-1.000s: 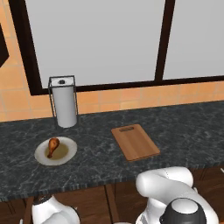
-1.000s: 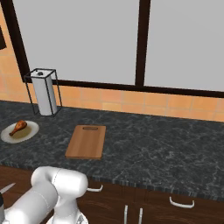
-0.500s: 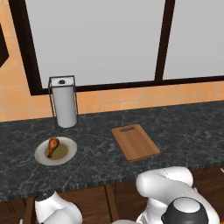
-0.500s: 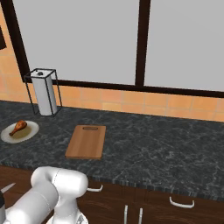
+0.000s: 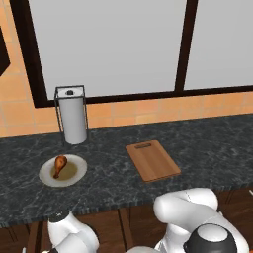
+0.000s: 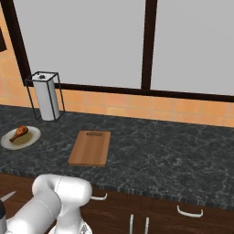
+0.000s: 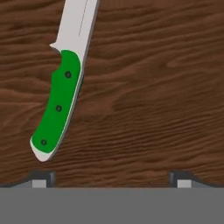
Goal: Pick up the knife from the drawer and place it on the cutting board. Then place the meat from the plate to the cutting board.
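The knife (image 7: pixel 59 105) lies flat on the dark wooden floor of the drawer (image 7: pixel 153 87), its green handle near me and its pale blade running up out of the hand view. My gripper (image 7: pixel 111 178) hangs open just above the floor, nothing between its fingertips (image 7: pixel 41 177); the handle's butt sits just ahead of the left tip. Up on the counter, the light-brown cutting board (image 5: pixel 152 160) (image 6: pixel 90 147) lies bare. To its left the meat (image 5: pixel 60 164) (image 6: pixel 19 133), a drumstick, rests on the round plate (image 5: pixel 49 177) (image 6: pixel 32 137).
A paper towel roll in a wire holder (image 5: pixel 71 116) (image 6: pixel 45 96) stands behind the plate, against the tiled wall under the window. The dark speckled counter (image 5: pixel 207 143) runs wide to the right of the board. Cabinet handles (image 6: pixel 189 211) show below its front edge.
The low white part of my arm has edged slightly to the right in the left base view. Plate, meat and board have not moved.
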Controlling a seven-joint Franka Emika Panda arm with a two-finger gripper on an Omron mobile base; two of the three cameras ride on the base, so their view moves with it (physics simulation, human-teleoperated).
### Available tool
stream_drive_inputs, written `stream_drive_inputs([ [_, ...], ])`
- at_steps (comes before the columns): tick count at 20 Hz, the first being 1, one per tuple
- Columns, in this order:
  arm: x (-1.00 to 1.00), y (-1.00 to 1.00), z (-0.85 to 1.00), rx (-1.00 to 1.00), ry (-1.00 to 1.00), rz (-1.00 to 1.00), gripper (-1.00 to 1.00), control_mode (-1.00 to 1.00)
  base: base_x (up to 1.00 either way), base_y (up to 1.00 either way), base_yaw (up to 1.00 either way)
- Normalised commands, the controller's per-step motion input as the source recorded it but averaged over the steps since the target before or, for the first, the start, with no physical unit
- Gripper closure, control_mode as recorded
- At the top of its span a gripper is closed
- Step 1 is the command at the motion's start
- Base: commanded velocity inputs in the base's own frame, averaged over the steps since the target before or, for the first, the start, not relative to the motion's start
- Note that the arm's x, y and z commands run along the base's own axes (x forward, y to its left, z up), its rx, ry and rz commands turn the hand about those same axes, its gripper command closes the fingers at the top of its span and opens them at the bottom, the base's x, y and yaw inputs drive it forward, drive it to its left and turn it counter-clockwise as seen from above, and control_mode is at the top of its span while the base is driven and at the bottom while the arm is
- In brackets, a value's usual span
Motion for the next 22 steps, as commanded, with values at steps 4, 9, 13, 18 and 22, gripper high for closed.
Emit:
stream_drive_inputs([
  [4,0.52,0.0,-0.32,0.0,0.0,0.01,-1.0,-1.0,0.0,0.0,0.0],
  [9,0.46,0.13,-0.45,0.0,0.0,0.03,-1.0,-1.0,0.0,0.0,0.0],
  [13,0.29,0.42,-0.37,-0.02,0.02,0.01,-1.0,-1.0,0.0,0.0,0.0],
  [18,0.22,0.52,-0.27,-0.06,0.07,0.0,-1.0,-1.0,0.0,0.0,0.0],
  [22,-0.08,0.24,-0.39,-0.03,0.01,0.0,-1.0,-1.0,0.0,0.0,0.0],
])
